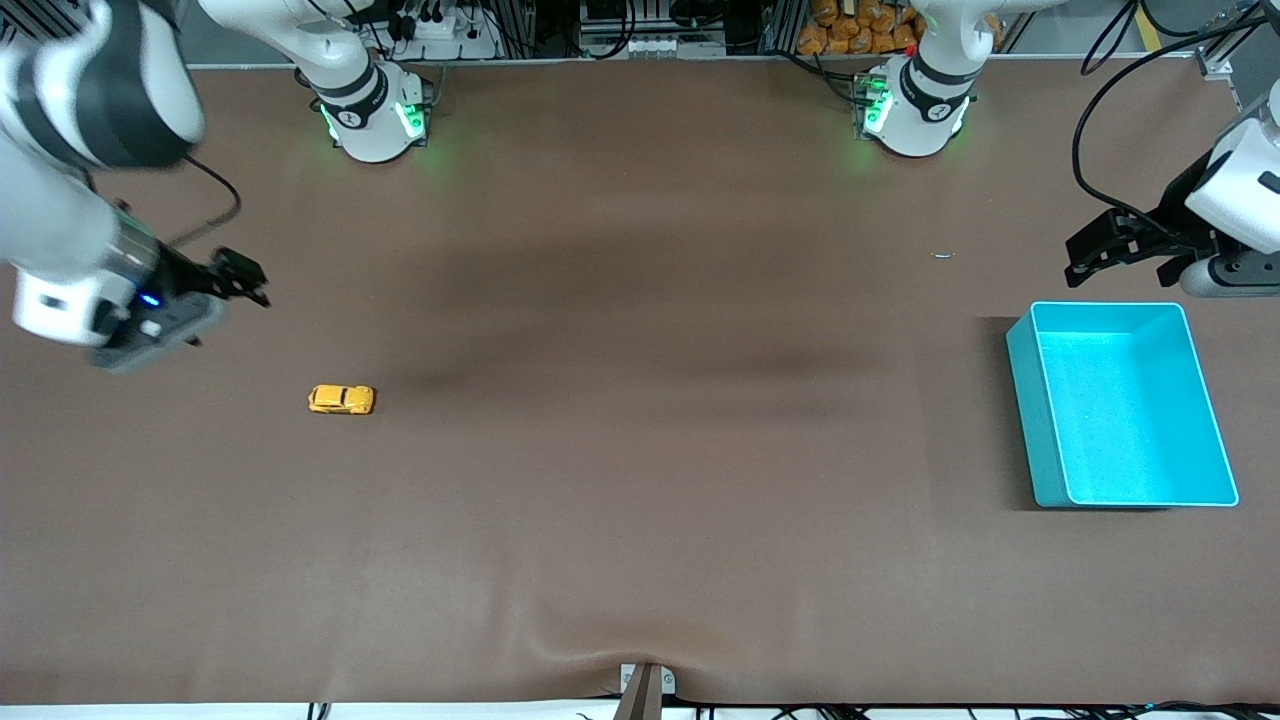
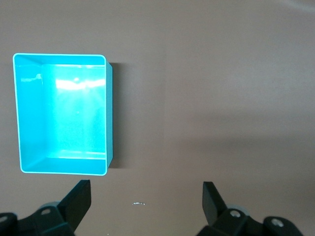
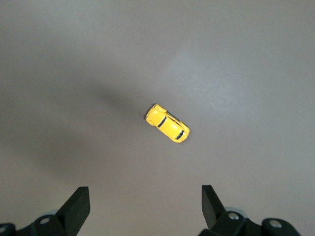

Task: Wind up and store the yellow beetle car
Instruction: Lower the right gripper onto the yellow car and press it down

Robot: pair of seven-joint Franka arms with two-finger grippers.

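Car: I see the yellow beetle car on the counter, toward the right arm's end.
Right gripper: fingers apart, empty, up at the car's ten o'clock.
Left gripper: apart, waiting by the turquoise bin.
Risk: my grab could push the tiny car so it rolls away.

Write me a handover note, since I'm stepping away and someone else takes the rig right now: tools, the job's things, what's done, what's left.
Left tool: open, empty, up in the air by the turquoise bin at the left arm's end of the table.
Right tool: open, empty, up in the air near the yellow beetle car.
Car: on its wheels on the brown table, toward the right arm's end, untouched.
Bin: holds nothing.
Done: nothing yet.
Left: grasp the car, wind it, put it in the bin.
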